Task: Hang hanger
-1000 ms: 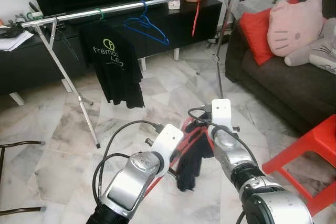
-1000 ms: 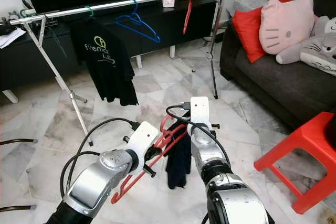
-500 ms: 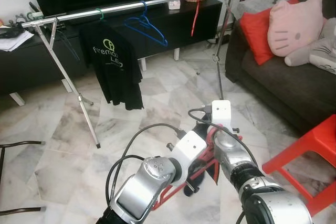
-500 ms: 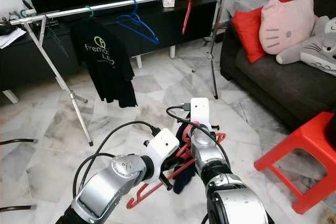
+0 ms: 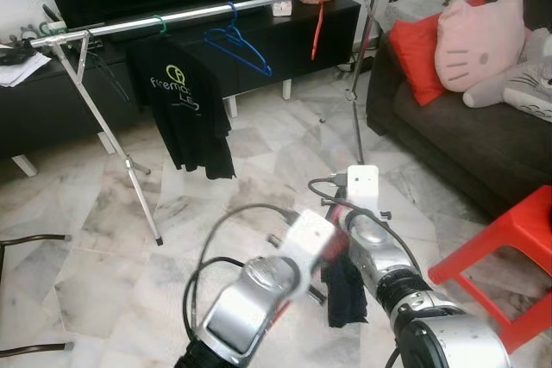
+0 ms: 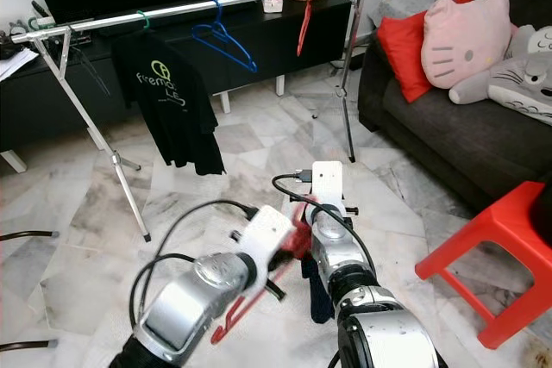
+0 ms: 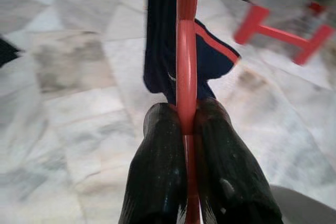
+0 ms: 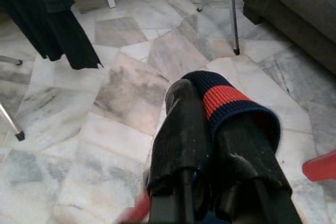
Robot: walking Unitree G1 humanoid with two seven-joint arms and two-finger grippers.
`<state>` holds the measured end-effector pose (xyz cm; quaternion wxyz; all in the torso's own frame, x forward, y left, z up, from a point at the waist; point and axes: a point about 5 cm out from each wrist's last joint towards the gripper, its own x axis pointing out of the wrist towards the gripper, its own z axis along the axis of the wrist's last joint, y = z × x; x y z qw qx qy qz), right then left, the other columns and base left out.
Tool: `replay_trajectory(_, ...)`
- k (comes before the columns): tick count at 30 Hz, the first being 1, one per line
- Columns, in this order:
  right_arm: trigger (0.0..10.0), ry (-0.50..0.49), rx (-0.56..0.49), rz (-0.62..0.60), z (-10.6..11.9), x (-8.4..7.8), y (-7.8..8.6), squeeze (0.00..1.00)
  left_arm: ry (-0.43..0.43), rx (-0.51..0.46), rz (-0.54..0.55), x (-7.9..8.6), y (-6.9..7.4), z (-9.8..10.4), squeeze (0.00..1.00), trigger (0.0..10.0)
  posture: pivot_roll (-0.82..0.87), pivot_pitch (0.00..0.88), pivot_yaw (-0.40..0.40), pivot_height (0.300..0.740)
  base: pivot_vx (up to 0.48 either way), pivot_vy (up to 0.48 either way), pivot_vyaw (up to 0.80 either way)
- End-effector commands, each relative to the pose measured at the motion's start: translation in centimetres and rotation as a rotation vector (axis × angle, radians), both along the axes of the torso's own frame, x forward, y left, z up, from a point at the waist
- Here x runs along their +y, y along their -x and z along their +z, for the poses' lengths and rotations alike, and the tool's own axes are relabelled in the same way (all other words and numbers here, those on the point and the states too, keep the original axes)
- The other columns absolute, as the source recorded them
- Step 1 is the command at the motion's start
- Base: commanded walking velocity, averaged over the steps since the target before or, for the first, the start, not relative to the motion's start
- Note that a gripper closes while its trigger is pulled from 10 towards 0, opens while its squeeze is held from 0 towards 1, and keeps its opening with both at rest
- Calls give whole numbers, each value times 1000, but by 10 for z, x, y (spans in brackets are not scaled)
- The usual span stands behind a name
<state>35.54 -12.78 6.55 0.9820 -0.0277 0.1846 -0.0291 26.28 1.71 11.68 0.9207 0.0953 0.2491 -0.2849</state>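
The left gripper is clamped on the bar of a red hanger, its two black fingers pressed against the plastic from either side. A navy garment with a red stripe drapes from that hanger, low over the marble floor. The right gripper is closed on the garment's ribbed navy-and-red cuff, one finger tucked inside the cuff and the other outside. Both grippers sit close together, well short of the clothes rail. On that rail hang a black T-shirt, beside it an empty blue hanger, and farther along a red hanger. Right of the rail stand a dark sofa and a red plastic stool.
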Motion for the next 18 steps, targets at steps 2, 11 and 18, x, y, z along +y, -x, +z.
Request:
replay_trajectory(2, 10000, -13, -27, -9, 7, 0, -4, 0, -27, -13, 82, 11, -7, 0, 0, 10000, -91, 5, 29, 740, 0, 0, 0)
replay_trajectory(11, 10000, -14, -37, -19, 10, -3, -6, 0, -69, 32, 51, 20, -1, -9, 0, 10000, -88, 9, 26, 740, 0, 0, 0)
replay_trajectory(18, 10000, -11, -45, -24, 13, -4, -8, 0, -94, 27, 50, 26, 1, -10, 0, 10000, -86, 10, 24, 740, 0, 0, 0)
